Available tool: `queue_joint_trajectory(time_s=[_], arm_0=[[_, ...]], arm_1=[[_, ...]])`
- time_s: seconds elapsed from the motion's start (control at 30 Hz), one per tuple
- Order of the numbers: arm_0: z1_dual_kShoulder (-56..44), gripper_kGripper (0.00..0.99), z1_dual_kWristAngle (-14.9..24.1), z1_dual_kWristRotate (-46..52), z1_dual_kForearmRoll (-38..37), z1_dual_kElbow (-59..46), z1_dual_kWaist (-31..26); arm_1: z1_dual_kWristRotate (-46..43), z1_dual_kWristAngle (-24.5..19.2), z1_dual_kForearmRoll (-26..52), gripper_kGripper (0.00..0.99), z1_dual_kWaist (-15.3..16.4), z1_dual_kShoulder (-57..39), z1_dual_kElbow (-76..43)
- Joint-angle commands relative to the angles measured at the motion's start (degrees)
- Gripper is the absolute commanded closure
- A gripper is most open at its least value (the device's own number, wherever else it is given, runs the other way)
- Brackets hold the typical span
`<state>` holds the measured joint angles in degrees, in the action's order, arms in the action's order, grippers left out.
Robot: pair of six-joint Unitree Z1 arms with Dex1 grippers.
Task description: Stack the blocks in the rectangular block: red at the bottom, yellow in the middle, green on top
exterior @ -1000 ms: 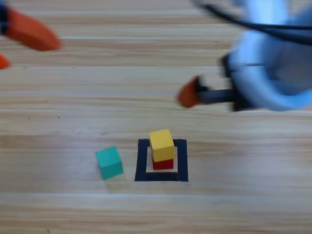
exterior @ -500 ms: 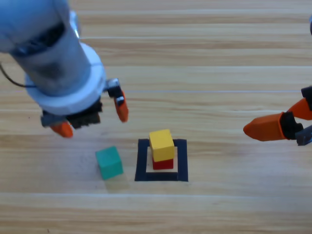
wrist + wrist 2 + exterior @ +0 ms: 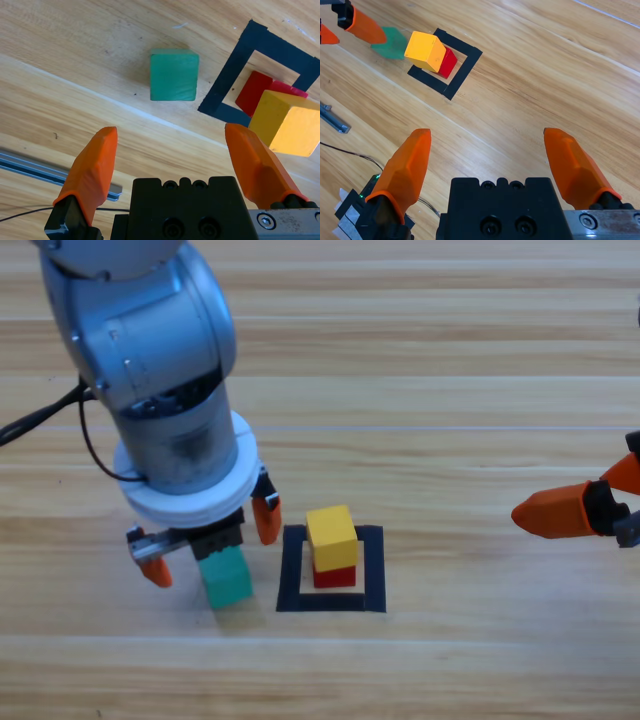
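Hovering over the green cube [image 3: 227, 580], your left hand [image 3: 172, 150] is spread wide and grips nothing, the cube lying on the desk [image 3: 450, 380] just outside the rectangular block [image 3: 373, 570] at its 9 o'clock. Yellow [image 3: 331, 537] already sits on red [image 3: 336, 576] inside the tape. Descend off-centre and the jaw nearest the stack, at the cube's 3 o'clock, could clip yellow and topple it; your right hand [image 3: 575, 512] waits released at the desk's 3 o'clock edge.

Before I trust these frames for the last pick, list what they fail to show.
- High view: the green cube is partly covered by the left gripper.
- All views: the red cube has its top hidden under the yellow cube.
- High view: the right gripper is cut off by the picture's right edge.
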<state>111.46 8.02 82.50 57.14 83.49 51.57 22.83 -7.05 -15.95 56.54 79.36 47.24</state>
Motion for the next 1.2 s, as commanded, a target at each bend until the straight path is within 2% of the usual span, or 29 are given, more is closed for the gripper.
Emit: queue_joint_trajectory(time_s=[0.03,0.47,1.2], arm_0=[[4.9,0.073,-1.3,-0.1,0.2,1.4,-3.1],[9.0,0.071,-3.9,-6.4,-3.7,1.2,-8.6],[12.9,0.071,-5.6,-8.1,-8.0,-0.9,-9.1]], arm_1=[[-0.2,-0.3,1.9,0.0,-1.8,1.0,-1.7],[-0.3,-0.6,2.2,0.0,-2.0,1.1,-2.0],[-0.8,-1.7,3.4,0.0,-2.0,1.9,-2.5]])
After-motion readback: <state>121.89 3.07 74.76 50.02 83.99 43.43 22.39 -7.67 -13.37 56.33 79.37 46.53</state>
